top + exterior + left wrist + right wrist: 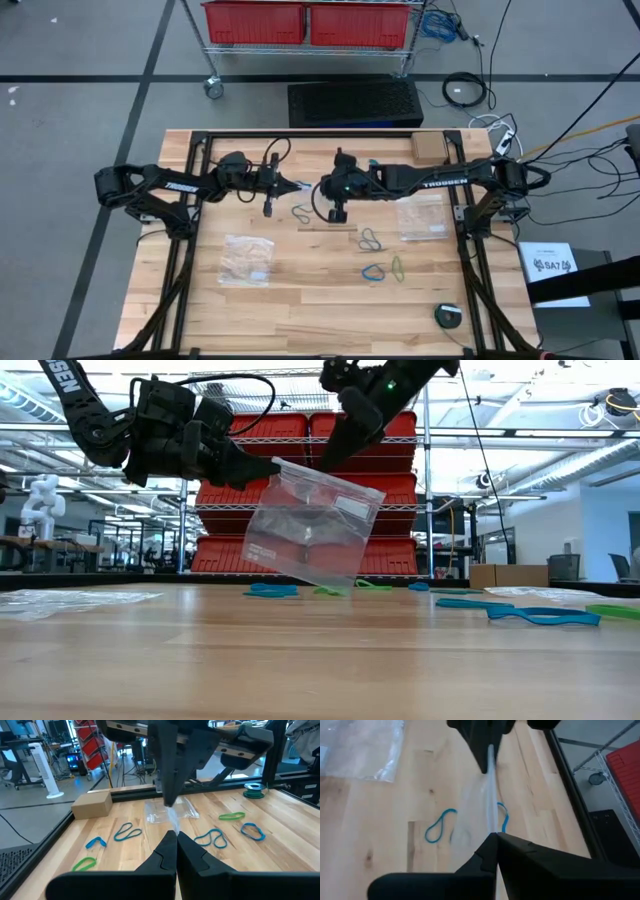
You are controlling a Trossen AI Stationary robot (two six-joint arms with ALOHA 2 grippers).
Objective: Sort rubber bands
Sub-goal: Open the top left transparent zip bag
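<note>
Clear bag held up between both arms, rubber bands waiting on the worktop

Clear plastic is what you hold now: one small bag [312, 525] hangs in the air above the middle of the worktop [300, 310]. The left gripper [268, 464] has its fingers pressed together on one top corner of it, and the right gripper [335, 455] pinches the top edge just beside, also with fingers together. I judge that you keep it this way, one grip on each side of the mouth, so that the mouth can be pulled open for loading the bands.

The rubber bands [372, 239] are not in any grip. They lie loose on the wood, most of them toward the right arm's side, in teal, blue and green, and one blue band [440, 826] lies under the hanging bag. Two other clear bags, one [247, 258] on the left arm's side and one [421, 218] on the right arm's side, rest flat, probably one for each colour.

You cannot tell if the hanging bag already has bands inside; something dark shows through it in the low view, but it may be the background. From above, the bag is nearly invisible.
</note>
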